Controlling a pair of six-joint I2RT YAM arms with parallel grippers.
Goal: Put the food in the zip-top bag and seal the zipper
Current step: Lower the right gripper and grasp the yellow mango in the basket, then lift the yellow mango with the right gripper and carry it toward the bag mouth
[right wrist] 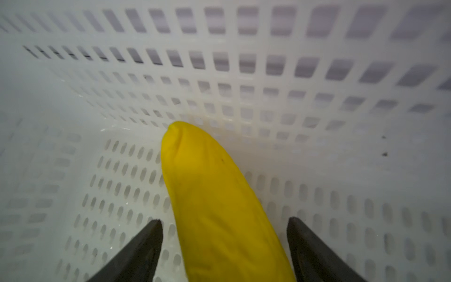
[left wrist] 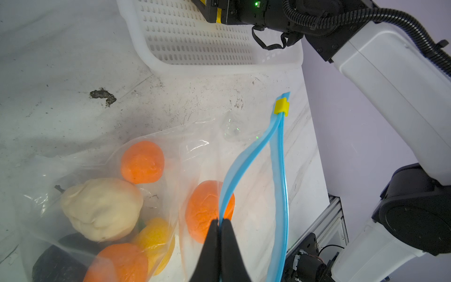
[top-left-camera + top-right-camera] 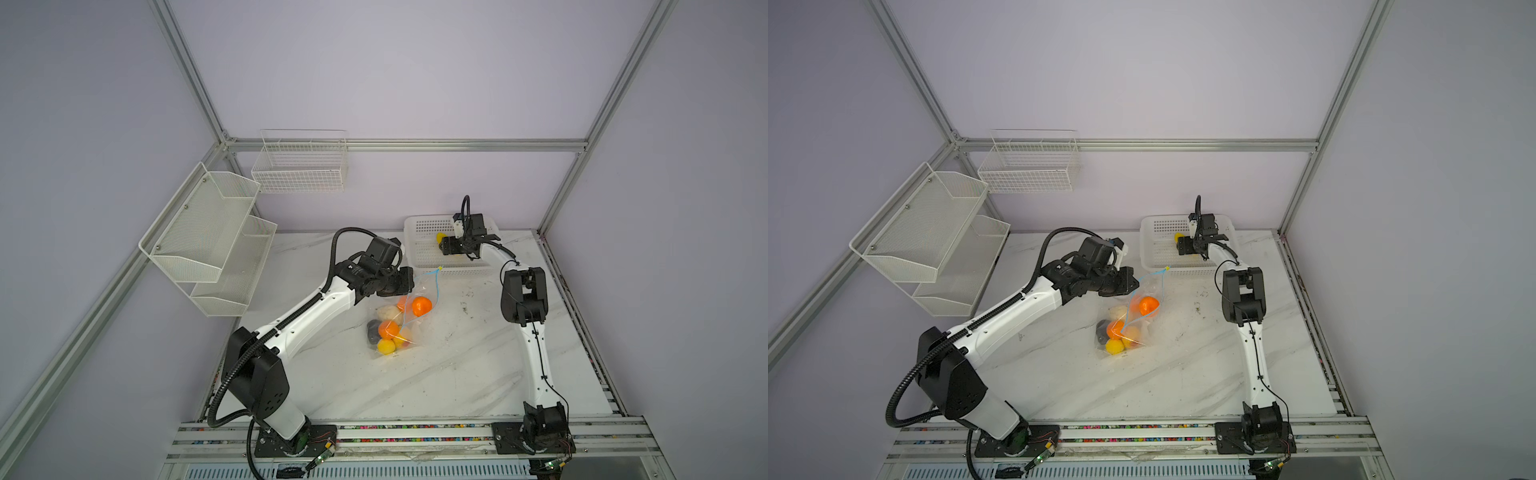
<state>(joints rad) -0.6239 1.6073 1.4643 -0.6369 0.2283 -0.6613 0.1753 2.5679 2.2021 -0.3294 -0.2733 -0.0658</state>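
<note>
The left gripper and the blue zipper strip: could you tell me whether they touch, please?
Touching. In the left wrist view the left gripper is shut on the blue zipper strip.

Three orange balls (image 2: 142,162), one banana (image 1: 219,207), one bag (image 2: 195,146), one basket (image 2: 195,36)

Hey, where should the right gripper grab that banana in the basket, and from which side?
Probably mid-body, across its narrow width, from above: the banana lies lengthwise on the basket floor, and the open right gripper straddles it there.
</note>
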